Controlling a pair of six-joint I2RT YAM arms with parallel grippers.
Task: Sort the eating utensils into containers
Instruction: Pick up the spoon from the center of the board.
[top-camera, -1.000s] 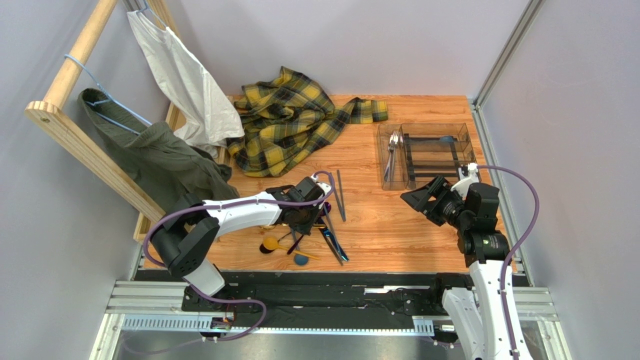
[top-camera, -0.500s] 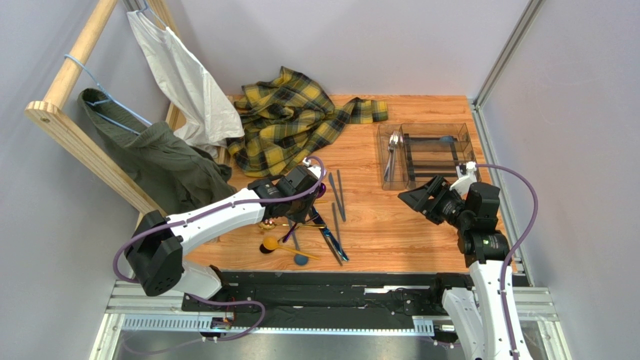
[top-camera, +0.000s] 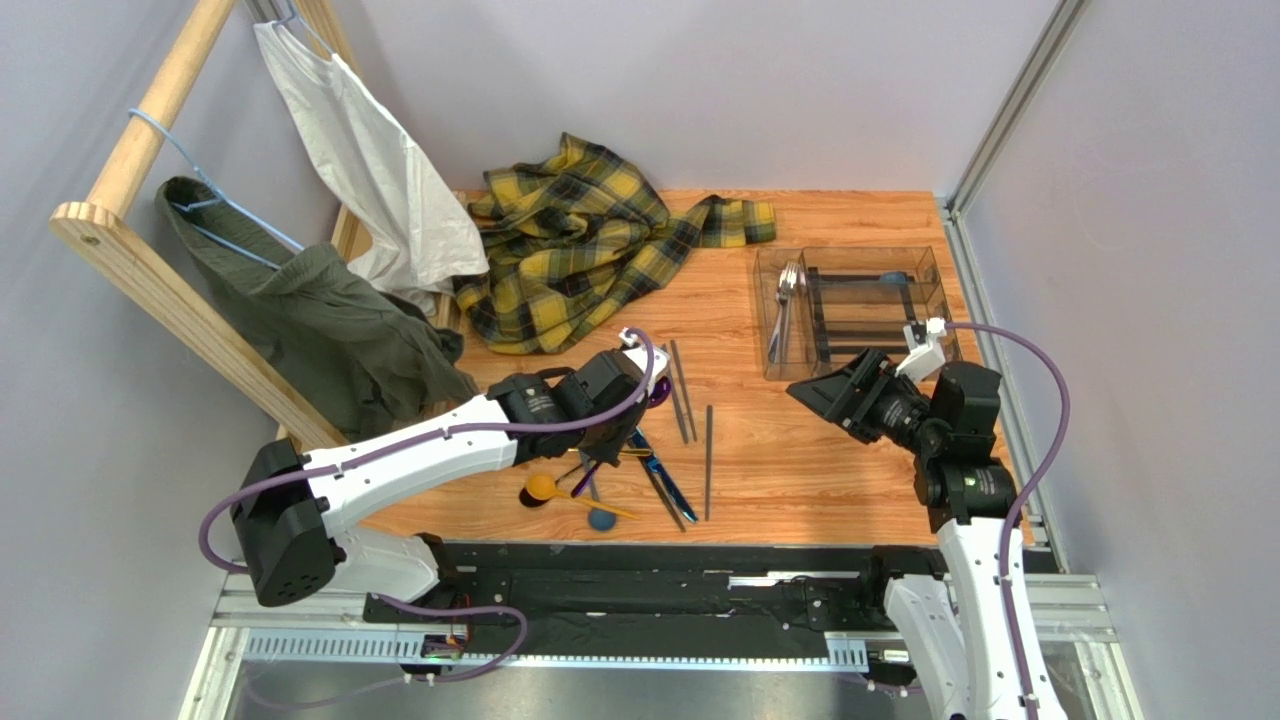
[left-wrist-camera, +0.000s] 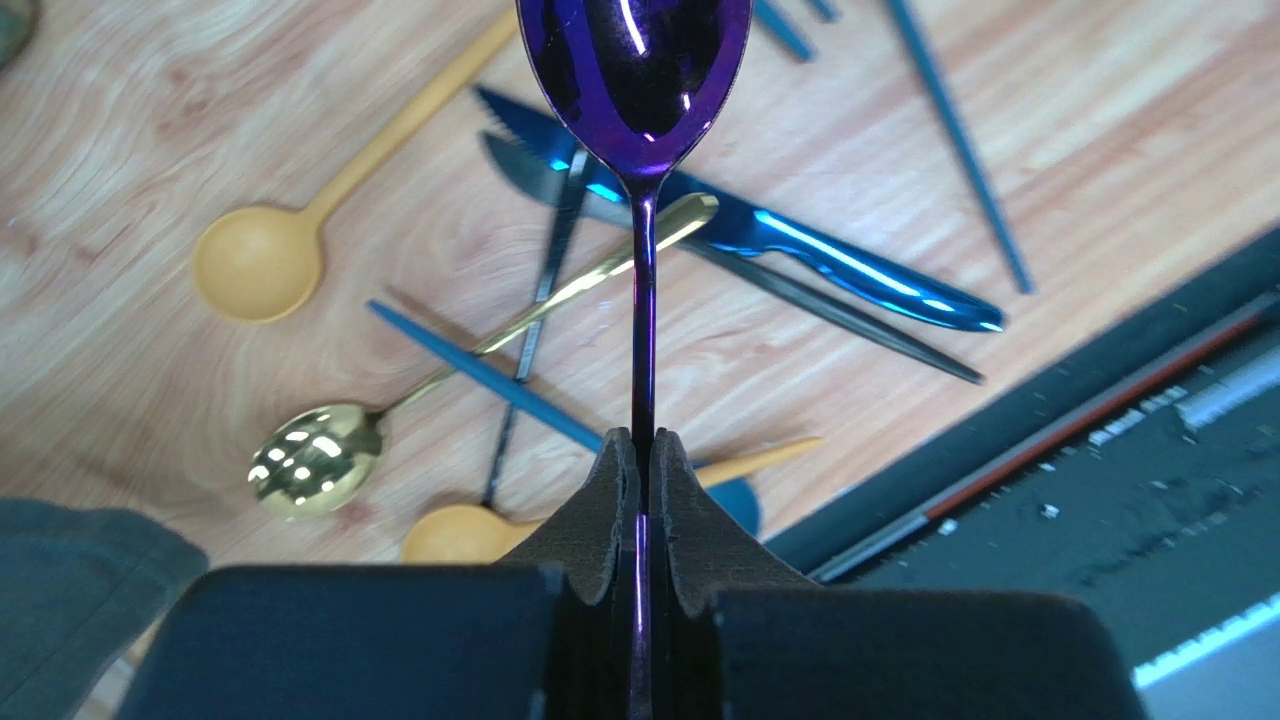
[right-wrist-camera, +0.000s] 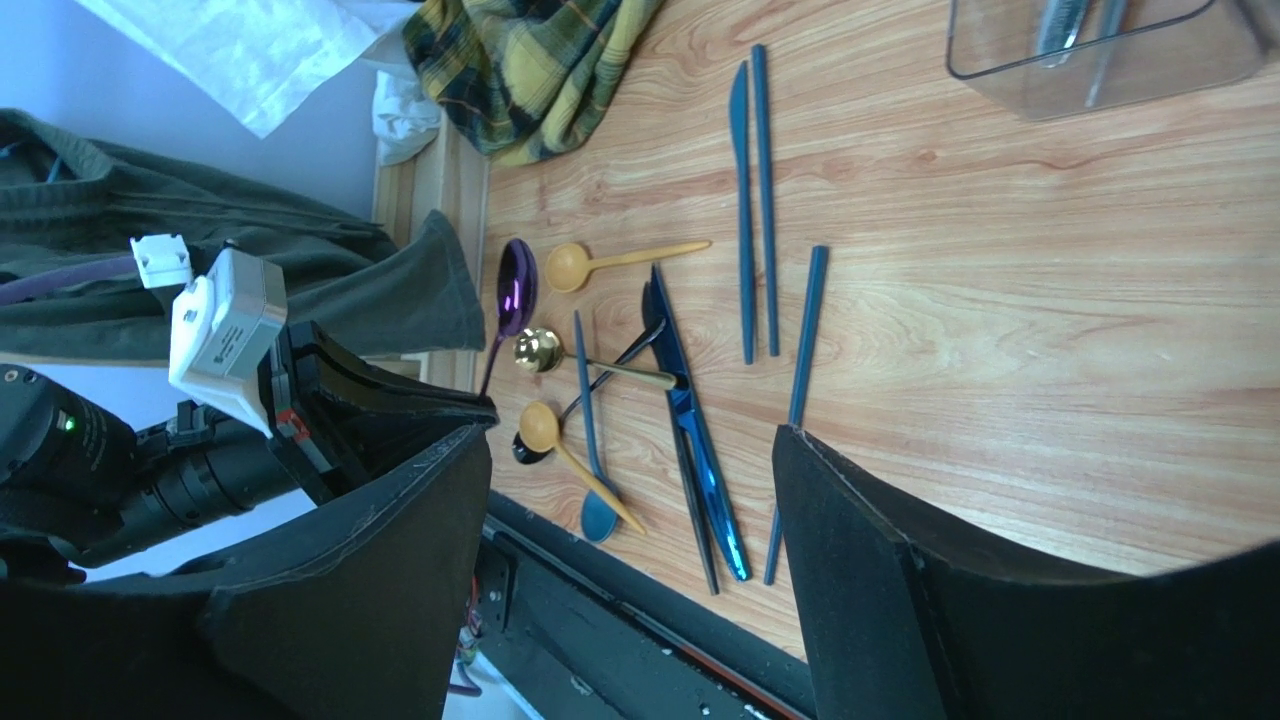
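My left gripper (top-camera: 637, 408) is shut on the thin handle of an iridescent purple spoon (left-wrist-camera: 634, 68), held a little above the table; its bowl points away from the jaws (right-wrist-camera: 516, 285). Under it lie loose eating utensils: a shiny blue knife (left-wrist-camera: 842, 263), a gold spoon (left-wrist-camera: 308, 458), yellow spoons (left-wrist-camera: 256, 263) and dark sticks (right-wrist-camera: 762, 195). One dark stick (top-camera: 708, 458) lies apart on the right. My right gripper (top-camera: 830, 393) hangs open and empty between the pile and the containers, a clear tray (top-camera: 929, 263) at the back right holding silver cutlery (top-camera: 783, 308).
A yellow plaid cloth (top-camera: 579, 240) lies at the back. A wooden rack (top-camera: 150, 255) with a white garment (top-camera: 368, 165) and a green one (top-camera: 323, 323) stands on the left. A black rail (top-camera: 646, 578) runs along the near table edge.
My left gripper has risen, carrying the purple spoon off the pile. One dark stick now lies apart, right of the pile. The right gripper edged slightly left.
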